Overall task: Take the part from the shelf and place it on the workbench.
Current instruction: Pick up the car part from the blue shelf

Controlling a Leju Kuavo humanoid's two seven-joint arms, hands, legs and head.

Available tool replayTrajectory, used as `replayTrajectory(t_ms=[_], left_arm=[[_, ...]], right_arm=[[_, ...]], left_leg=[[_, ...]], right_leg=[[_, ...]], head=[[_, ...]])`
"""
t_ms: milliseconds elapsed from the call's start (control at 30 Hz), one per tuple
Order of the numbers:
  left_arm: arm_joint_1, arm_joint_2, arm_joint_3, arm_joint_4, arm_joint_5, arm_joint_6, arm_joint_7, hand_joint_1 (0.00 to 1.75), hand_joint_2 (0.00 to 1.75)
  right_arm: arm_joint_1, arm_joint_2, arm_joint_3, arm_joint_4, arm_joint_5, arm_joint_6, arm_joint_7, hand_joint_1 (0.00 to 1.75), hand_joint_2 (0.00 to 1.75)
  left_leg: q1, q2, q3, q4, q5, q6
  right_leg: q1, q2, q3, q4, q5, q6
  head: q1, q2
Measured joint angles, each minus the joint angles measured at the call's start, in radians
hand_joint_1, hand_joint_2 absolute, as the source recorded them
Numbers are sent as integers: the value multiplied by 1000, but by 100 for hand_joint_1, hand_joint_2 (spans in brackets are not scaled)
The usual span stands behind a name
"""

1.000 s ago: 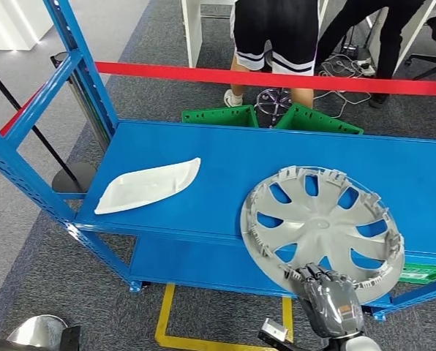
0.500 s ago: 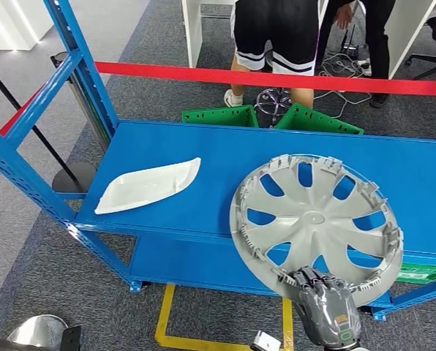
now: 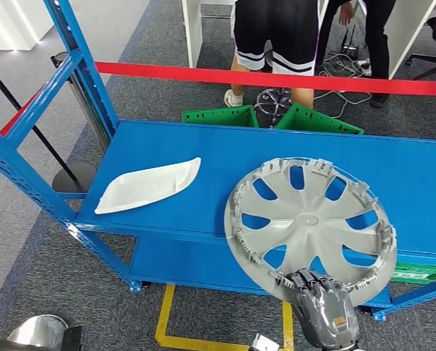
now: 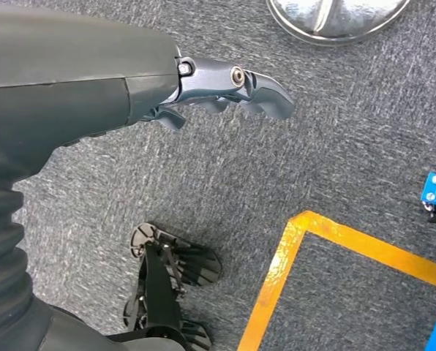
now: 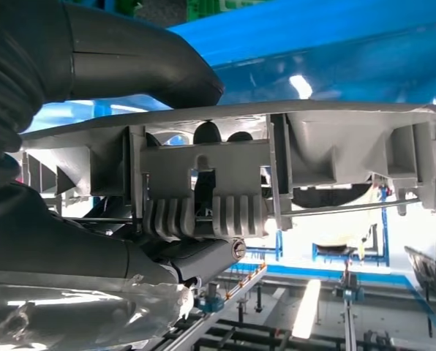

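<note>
A grey wheel cover [image 3: 309, 227] with several spokes is tilted up over the front right of the blue shelf [image 3: 216, 157]. My right hand [image 3: 323, 311] grips its near rim from below. In the right wrist view the rim [image 5: 293, 150] runs across the picture, with my thumb [image 5: 149, 69] on one face and the fingers [image 5: 205, 256] on the other. A white elongated panel [image 3: 148, 185] lies flat on the shelf's left part. My left hand [image 4: 227, 84] hangs over the grey carpet with its fingers apart and nothing in it.
A red barrier tape [image 3: 271, 77] runs behind the shelf, where people [image 3: 276, 29] stand. Green crates [image 3: 221, 115] sit on the floor behind. Blue uprights [image 3: 72, 66] frame the shelf's left side. Yellow floor tape [image 3: 166, 322] marks the carpet in front.
The wheel cover has lifted and shifted to the left and towards me, with my right hand holding its rim. The white panel has not moved.
</note>
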Motion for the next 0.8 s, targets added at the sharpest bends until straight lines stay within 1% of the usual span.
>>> replayTrajectory(t_ms=[100,167,200,333,433,500,600,667,700,733,767,800], left_arm=[[0,0,0,0,0,0,-4,0,175],[0,0,2,0,-3,3,-6,0,175],[0,0,3,0,-5,6,-6,0,175],[0,0,11,0,-8,20,-9,0,175],[0,-2,16,0,-12,33,-7,0,175],[-1,-3,17,0,-19,40,-5,0,175],[-1,-3,18,0,-33,55,-2,0,175],[-2,-3,18,0,-40,61,-1,0,175],[-2,-3,18,0,-43,63,-1,0,175],[-4,-4,18,0,-47,64,0,0,175],[-5,-4,18,0,-50,65,0,0,175],[-6,-4,18,0,-52,65,1,0,175]], right_arm=[[1,0,-5,-2,0,-70,-10,175,175],[9,3,-21,-12,0,-113,-55,175,175],[17,8,-34,-21,0,-132,-92,175,175],[64,57,-100,-66,0,-158,-240,175,175],[95,104,-131,-96,0,-159,-284,175,175],[108,129,-138,-109,0,-160,-277,175,175],[118,149,-130,-123,1,-160,-224,175,175],[119,151,-116,-135,1,-160,-180,175,175],[120,151,-109,-141,1,-160,-163,175,175],[120,151,-103,-147,0,-160,-151,175,175],[121,151,-96,-152,0,-161,-143,175,175],[121,151,-89,-155,0,-161,-137,175,175]], left_leg=[[0,0,0,0,0,0],[0,0,0,0,0,0],[0,0,0,0,0,0],[0,0,0,0,0,0],[0,0,-1,0,0,0],[-2,0,-2,2,-1,2],[-6,0,-4,3,-1,6],[-10,0,-4,3,3,12],[-9,1,-5,-2,9,16],[-7,2,-4,-8,17,21],[-4,3,-5,-14,24,26],[-1,5,-7,-20,30,29]], right_leg=[[0,0,0,0,0,0],[0,0,0,0,0,0],[0,0,0,0,0,0],[0,0,-1,0,0,0],[0,0,0,-1,0,0],[-2,0,0,-2,1,2],[-7,0,-1,-2,4,6],[-11,1,0,-5,9,13],[-11,1,-1,-7,12,18],[-11,2,-5,-6,9,22],[-11,2,-13,10,-6,26],[-11,1,-28,47,-34,30]], head=[[0,0],[0,0],[0,0],[0,0],[0,0],[0,0],[0,0],[0,0],[0,0],[0,0],[1,0],[2,0]])
